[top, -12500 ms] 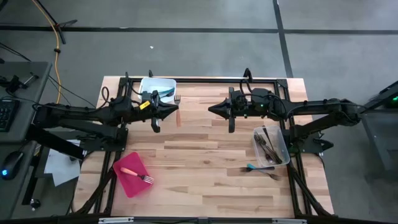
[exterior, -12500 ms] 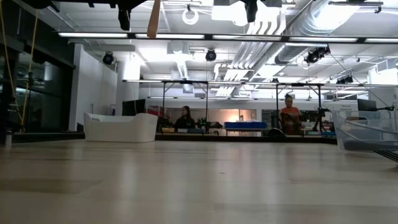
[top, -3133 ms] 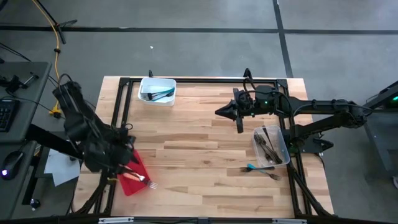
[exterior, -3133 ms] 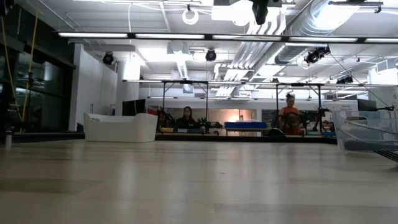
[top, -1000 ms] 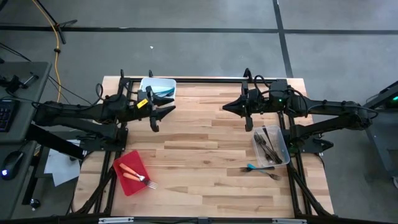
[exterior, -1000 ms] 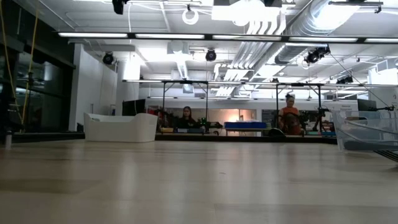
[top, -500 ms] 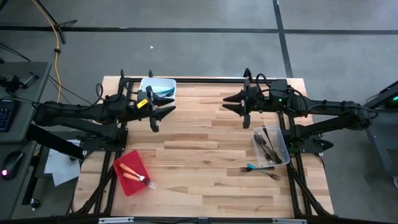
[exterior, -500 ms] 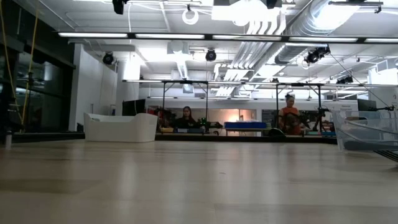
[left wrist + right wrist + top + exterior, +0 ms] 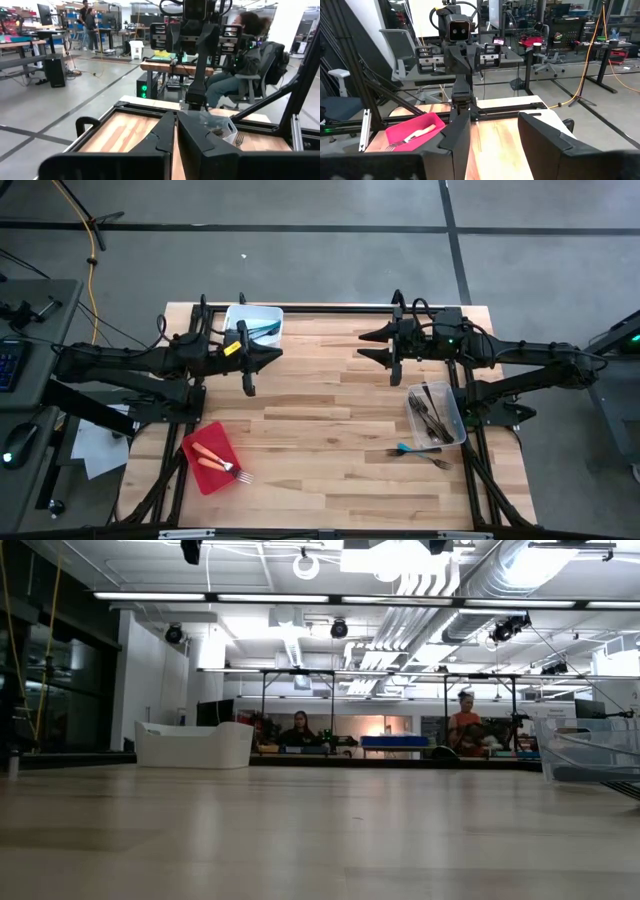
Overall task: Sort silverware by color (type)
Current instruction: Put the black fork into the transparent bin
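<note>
Silverware is nearly sorted: two orange forks (image 9: 213, 461) on the red tray (image 9: 196, 445), while a teal fork (image 9: 411, 449) lies loose beside the clear tub (image 9: 450, 408). Left gripper (image 9: 276, 353) just snapped shut empty; right gripper (image 9: 364, 344) just spread open, probably heading there.

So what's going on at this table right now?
Two robot arms are sorting silverware, and neither holds anything at this moment. The left pincer, shut, hovers near the white tub holding teal utensils; the right pincer, open, hangs over the table's far middle. Orange utensils lie on the red tray, dark ones in the clear tub. A teal fork and a dark fork lie loose beside that tub.
</note>
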### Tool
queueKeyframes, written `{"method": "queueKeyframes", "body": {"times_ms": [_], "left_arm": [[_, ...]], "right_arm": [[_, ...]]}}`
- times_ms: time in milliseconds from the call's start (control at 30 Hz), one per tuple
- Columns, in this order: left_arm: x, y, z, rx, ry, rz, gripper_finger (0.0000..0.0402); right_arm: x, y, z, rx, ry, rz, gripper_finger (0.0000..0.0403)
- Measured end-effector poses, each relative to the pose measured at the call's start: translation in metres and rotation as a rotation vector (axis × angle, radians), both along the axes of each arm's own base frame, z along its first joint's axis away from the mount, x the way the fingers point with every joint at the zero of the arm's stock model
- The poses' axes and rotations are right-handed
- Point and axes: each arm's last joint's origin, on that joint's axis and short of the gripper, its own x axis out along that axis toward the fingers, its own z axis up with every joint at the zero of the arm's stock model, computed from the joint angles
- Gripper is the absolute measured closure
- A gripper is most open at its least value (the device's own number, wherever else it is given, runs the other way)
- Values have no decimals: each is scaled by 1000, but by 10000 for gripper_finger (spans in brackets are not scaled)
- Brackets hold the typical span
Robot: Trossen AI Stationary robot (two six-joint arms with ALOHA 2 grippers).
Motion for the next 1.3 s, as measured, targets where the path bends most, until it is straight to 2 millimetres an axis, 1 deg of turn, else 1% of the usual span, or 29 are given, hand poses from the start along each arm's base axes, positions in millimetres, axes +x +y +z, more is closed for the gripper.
{"method": "queueKeyframes", "body": {"times_ms": [133,567,700,767,833,900,967,1067,1133,1233,1300], "left_arm": [[0,0,0,-1,0,-17,400],[0,0,-1,-42,-1,2,401],[0,0,-2,-55,4,9,401],[0,0,-2,-69,6,9,401],[0,0,-3,-75,11,10,401],[0,0,-3,-76,16,10,401],[0,0,-3,-79,17,10,401],[0,1,-4,-100,19,15,401],[0,1,-5,-108,27,21,401],[0,1,-6,-110,32,22,401],[0,1,-6,-110,37,23,401]], "right_arm": [[0,0,0,0,0,0,251],[0,0,0,1,-3,0,251],[0,1,7,104,-83,29,251],[0,3,11,154,-122,74,251],[0,8,13,194,-116,122,251],[-1,17,16,208,-47,155,251],[-2,27,14,219,77,180,251],[-6,44,3,273,318,206,251],[-10,55,-4,349,448,218,251],[-16,75,-19,482,645,233,251],[-20,89,-30,530,783,242,251]]}}
